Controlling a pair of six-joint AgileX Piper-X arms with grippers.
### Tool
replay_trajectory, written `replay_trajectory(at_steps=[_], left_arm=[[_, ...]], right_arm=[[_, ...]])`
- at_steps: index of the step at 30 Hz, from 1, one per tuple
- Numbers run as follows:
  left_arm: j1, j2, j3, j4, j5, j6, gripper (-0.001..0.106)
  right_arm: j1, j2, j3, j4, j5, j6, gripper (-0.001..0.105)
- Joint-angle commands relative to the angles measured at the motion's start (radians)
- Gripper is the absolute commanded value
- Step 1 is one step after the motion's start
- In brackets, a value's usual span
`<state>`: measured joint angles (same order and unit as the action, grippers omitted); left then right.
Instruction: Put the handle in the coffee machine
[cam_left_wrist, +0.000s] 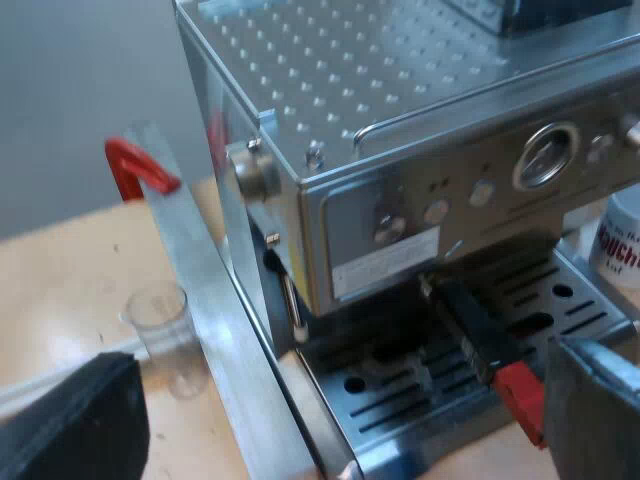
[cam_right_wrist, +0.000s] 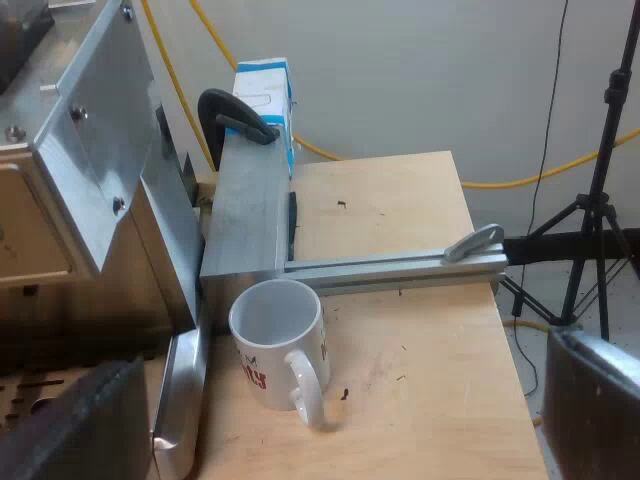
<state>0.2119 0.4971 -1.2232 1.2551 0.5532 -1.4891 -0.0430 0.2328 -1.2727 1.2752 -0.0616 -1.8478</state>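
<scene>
While locked into the machine (cam_left_wrist: 400, 150), holder (cam_left_wrist: 480, 340): red end out
my left tool (cam_left_wrist: 330, 410): wide open, empty
my right tool (cam_right_wrist: 330, 420): wide open, empty, near mug (cam_right_wrist: 275, 325)

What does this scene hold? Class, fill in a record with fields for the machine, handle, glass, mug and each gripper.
machine: steel, tray below its front
handle: at the machine's front, red end out over the tray, ungripped
glass: upright on the table
mug: upright on the table beside the machine, empty
left gripper: open, one finger close to the red end
right gripper: open, mug ahead of it
</scene>
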Motion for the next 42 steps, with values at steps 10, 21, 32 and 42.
replay_trajectory(at_steps=[10,21,32,42], left_arm=[[0.001,-0.264,-0.004,0.048,0.012,0.014,0.081],[-0.031,-0.283,0.021,0.131,-0.037,-0.02,0.081],[-0.1,-0.283,0.14,0.072,-0.189,-0.055,0.081],[-0.169,-0.283,0.283,-0.088,-0.312,-0.062,0.081]], right_arm=[[-0.003,-0.163,0.115,-0.009,-0.012,-0.017,0.08],[-0.003,-0.27,0.129,-0.014,-0.012,-0.018,0.08],[-0.003,-0.271,0.23,-0.022,-0.012,-0.018,0.08],[-0.003,-0.269,0.401,-0.181,-0.012,-0.015,0.08]])
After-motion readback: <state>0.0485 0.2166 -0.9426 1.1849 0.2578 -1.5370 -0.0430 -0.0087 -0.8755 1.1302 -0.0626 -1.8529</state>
